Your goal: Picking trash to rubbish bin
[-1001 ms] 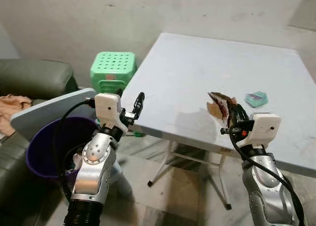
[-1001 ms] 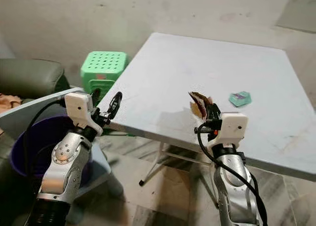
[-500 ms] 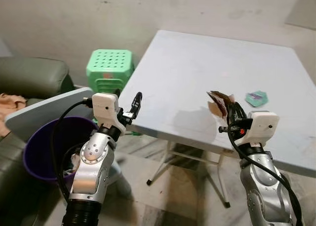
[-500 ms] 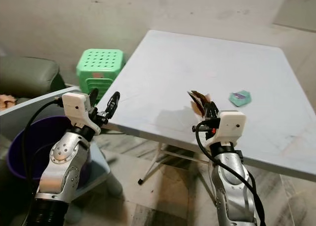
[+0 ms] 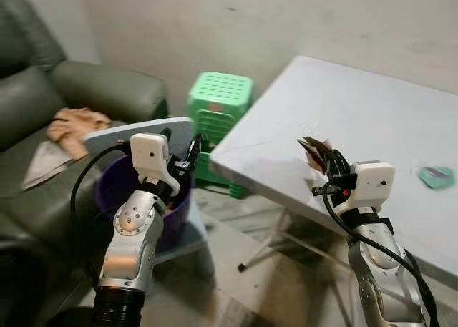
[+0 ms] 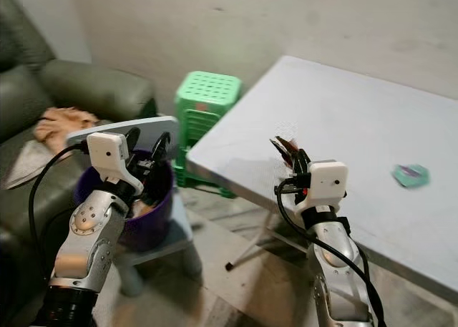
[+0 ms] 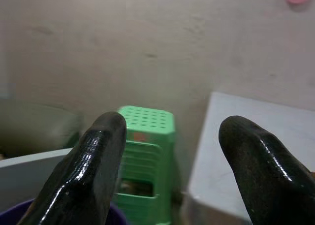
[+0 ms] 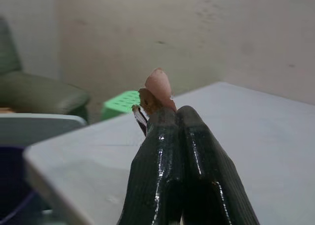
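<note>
A crumpled brown wrapper (image 5: pixel 315 149), the piece of trash in play, sits pinched between the closed black fingers of the right end effector (image 5: pixel 335 164), held in the air above the near edge of the pale grey desk (image 5: pixel 372 119); seen from the right wrist, the scrap (image 8: pixel 156 87) pokes up past the clamped fingertips (image 8: pixel 167 117). Well to the robot's left, the purple rubbish bin (image 5: pixel 113 187) stands on a low grey stool beside the desk, a flat grey lid (image 5: pixel 136 129) resting at its back rim and some refuse visible inside it. The left end effector (image 5: pixel 192 153) hangs over the bin's far rim with its fingers spread and nothing between them; the left wrist view shows both black fingers (image 7: pixel 96 156) wide apart. A green plastic stool (image 5: pixel 220 101) with a perforated top stands on the floor between the bin and the desk, close to the plain wall. A small teal packet (image 5: pixel 436 175) lies on the desk well apart from the held wrapper, toward the robot's right. At far left, a dark green sofa (image 5: pixel 86 91) carries a bunched orange cloth (image 5: pixel 74 121) on its seat.
</note>
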Motion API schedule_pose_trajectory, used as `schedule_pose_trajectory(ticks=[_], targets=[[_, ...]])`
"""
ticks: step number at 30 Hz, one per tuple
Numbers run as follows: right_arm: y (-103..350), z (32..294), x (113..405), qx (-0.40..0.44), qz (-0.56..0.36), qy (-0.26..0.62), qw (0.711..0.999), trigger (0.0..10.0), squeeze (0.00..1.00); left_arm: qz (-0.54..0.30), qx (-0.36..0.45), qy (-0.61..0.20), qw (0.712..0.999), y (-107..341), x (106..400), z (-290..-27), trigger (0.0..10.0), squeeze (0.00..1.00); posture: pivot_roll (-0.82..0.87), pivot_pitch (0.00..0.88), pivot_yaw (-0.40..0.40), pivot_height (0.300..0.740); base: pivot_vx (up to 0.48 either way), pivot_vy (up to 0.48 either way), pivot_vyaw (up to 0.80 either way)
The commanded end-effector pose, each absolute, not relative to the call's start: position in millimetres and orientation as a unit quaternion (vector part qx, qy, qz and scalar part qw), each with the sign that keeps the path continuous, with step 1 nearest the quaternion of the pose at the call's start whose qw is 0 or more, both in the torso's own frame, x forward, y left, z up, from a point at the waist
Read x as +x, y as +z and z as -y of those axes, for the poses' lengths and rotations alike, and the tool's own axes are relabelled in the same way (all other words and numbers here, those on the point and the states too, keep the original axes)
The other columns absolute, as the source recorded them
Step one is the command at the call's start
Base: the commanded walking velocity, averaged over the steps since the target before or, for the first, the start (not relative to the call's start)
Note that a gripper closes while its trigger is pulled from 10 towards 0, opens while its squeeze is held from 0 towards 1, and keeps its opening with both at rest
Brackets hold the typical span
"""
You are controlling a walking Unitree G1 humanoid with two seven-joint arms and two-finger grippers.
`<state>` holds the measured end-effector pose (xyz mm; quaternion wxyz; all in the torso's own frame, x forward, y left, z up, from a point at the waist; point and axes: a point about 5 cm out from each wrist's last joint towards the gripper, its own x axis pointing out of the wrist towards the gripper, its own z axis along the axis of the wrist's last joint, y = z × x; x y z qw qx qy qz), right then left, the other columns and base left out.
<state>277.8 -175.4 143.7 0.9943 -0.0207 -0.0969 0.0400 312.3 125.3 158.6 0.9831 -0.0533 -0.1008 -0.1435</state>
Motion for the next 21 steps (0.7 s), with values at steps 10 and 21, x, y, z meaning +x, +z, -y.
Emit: schedule_pose_trajectory(ticks=[10, 21], targets=[[144.2, 175.7, 279.0, -0.024, 0.092, 0.049, 0.994, 10.0, 0.0, 0.073, -0.06, -0.139, 0.986, 152.4, 314.8, -123.6, 10.0, 0.0, 0.0, 0.029, -0.044, 0.74, 0.0, 0.144, 0.8], [142.7, 175.7, 277.7, -0.029, 0.086, 0.061, 0.994, 10.0, 0.0, 0.049, -0.062, -0.114, 0.99, 149.0, 316.6, -122.8, 10.0, 0.0, 0.0, 0.019, -0.053, 0.74, 0.0, 0.087, 0.8]])
